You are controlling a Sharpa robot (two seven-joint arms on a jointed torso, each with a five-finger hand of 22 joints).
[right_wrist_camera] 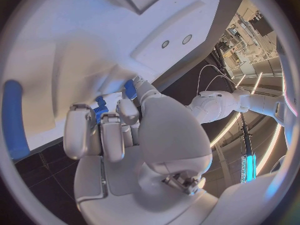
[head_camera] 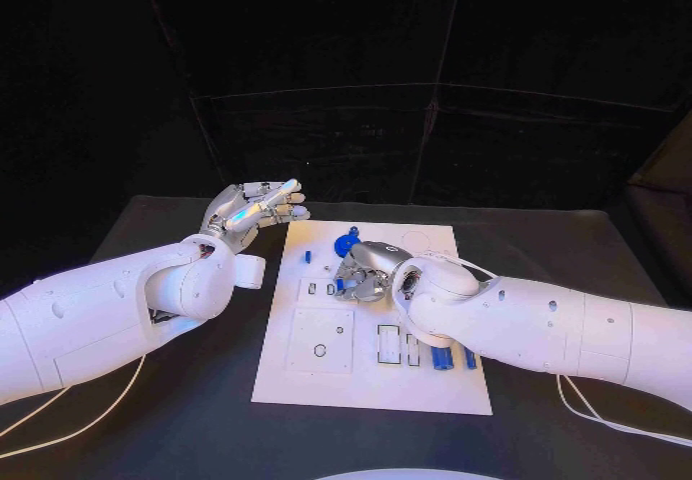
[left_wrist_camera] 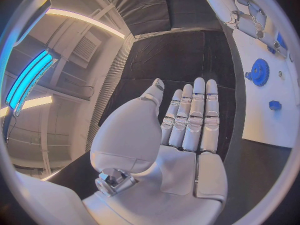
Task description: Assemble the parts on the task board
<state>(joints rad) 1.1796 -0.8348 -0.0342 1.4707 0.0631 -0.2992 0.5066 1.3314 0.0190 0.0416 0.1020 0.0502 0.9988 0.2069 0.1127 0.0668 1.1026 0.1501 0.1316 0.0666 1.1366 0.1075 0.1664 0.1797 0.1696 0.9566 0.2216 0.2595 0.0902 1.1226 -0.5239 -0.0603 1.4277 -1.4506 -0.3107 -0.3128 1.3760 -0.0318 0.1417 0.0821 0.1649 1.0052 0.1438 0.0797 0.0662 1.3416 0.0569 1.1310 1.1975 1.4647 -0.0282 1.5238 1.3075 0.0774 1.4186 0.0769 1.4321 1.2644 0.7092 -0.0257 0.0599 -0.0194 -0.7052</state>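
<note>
The white task board lies in the middle of the black table. My right hand is bent down over the board's middle, fingers curled in. In the right wrist view its fingertips pinch a small blue part close to the board. A blue gear sits on the board just beyond that hand, and a small blue piece lies to its left. My left hand hovers off the board's far left corner, fingers straight and holding nothing. The left wrist view shows the gear and small piece.
Several blue pegs lie on the board beside my right forearm, near rectangular slots. One blue peg shows large in the right wrist view. Black table surface surrounds the board on every side.
</note>
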